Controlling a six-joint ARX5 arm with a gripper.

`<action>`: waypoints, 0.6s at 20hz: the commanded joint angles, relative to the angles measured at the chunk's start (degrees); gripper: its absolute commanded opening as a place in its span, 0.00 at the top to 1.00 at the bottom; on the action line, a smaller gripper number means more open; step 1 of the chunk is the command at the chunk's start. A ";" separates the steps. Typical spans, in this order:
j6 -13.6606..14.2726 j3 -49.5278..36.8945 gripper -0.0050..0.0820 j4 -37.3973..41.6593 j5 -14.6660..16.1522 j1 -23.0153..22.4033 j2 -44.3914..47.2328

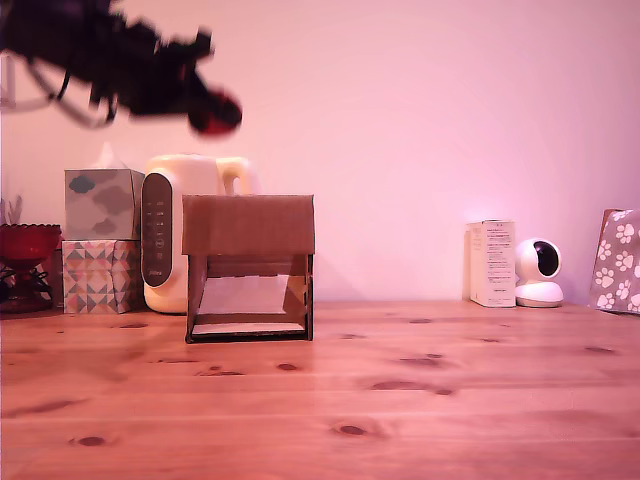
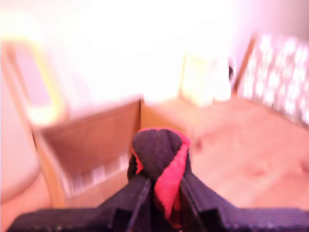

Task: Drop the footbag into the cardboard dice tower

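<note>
My pincer (image 2: pixel 161 193) is clamped on the footbag (image 2: pixel 159 159), held high in the air. It hangs above the cardboard dice tower (image 1: pixel 249 265), toward the exterior view's left, over the table (image 1: pixel 400 410).

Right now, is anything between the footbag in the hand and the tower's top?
No. In the exterior view, only wall and the top of the white appliance in the background show between the footbag and the cardboard dice tower.

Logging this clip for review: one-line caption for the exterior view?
End effector holding the footbag in the air above the cardboard dice tower on a wooden table.
</note>
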 commanded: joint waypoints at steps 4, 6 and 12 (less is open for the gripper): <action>0.68 10.73 0.91 -8.52 -1.03 0.37 7.15; 0.68 15.54 0.91 -12.07 -1.01 0.66 10.86; 0.74 25.53 0.91 -18.43 -1.05 1.97 20.41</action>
